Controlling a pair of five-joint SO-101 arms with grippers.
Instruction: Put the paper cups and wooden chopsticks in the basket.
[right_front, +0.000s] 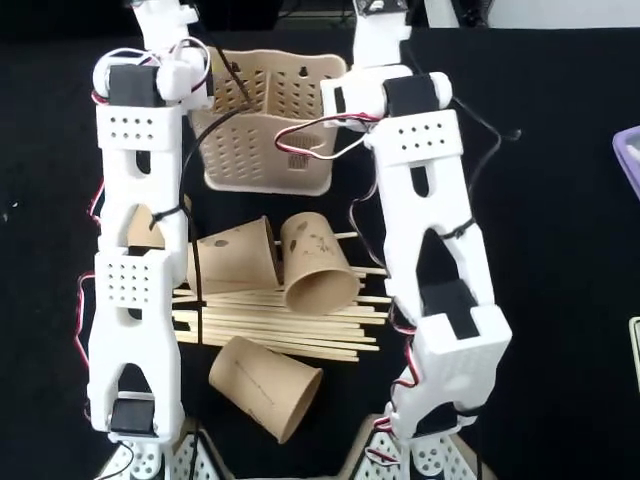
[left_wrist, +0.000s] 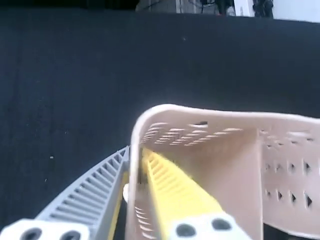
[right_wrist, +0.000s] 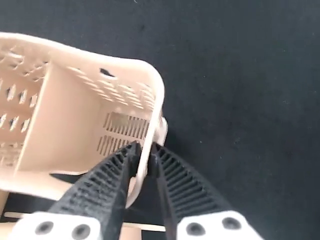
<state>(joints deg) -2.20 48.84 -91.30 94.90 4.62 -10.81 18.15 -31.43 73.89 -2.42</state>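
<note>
A black table (right_front: 560, 250) is filling the high view, with the basket (right_front: 265, 150) standing at upper centre of the frame and both arms reaching up to it from the bottom edge. The left gripper (left_wrist: 135, 152) is straddling the basket (left_wrist: 225, 150) at a corner of its rim, the yellow finger (left_wrist: 170, 185) inside and the grey finger (left_wrist: 95, 185) outside, pinching the wall between them. The right gripper (right_wrist: 144, 150) is clamping the basket (right_wrist: 75, 115) at another rim corner, its black fingers (right_wrist: 107, 175) pressing the wall from both sides.

Below the basket, in the middle of the high view, two cups (right_front: 240, 255) (right_front: 318, 265) are lying on their sides just beside each other, resting on the chopsticks (right_front: 280, 322), which are spreading in a loose bundle between the arms. A third cup (right_front: 265, 385) is lying tilted at lower centre, touching the chopsticks' lower edge. Another cup (right_front: 150, 225) is peeking out from behind the arm at the left.
</note>
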